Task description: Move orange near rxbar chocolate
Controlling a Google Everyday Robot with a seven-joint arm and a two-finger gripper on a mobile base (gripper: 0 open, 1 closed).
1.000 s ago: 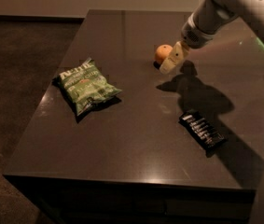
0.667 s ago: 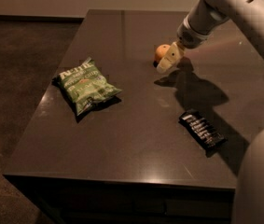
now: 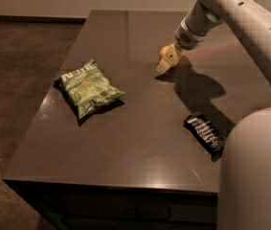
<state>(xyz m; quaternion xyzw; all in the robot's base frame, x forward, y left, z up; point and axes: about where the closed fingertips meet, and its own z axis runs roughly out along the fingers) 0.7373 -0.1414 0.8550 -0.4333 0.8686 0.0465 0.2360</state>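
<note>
Reaching in from the far right, the robot's pale arm (image 3: 235,13) slants down toward the far part of the dark table (image 3: 125,147). The gripper (image 3: 165,63) at its end sits low over the tabletop, right against the orange (image 3: 163,51). Only a small curve of the fruit shows, on the far left side of the gripper; the rest is hidden behind it. Whether the gripper is clamped on the orange or merely resting beside it, I cannot tell, but the fruit is on the table.

The chocolate bar (image 3: 205,132) lies flat toward the near right of the table, in a black shiny wrapper with pale lettering, turned at an angle to the table edge. It is well apart from the orange, nearer to the camera and further right. The dark shadow (image 3: 197,87) of the arm falls on the tabletop between the two.

A green chip bag (image 3: 88,86) lies flat on the left half of the table, crinkled, with white lettering on its far end, well apart from both the orange and the bar.

The robot's rounded pale body (image 3: 254,176) fills the near right corner of the view, just beside the bar. A brown floor (image 3: 15,80) shows to the left of the table.
</note>
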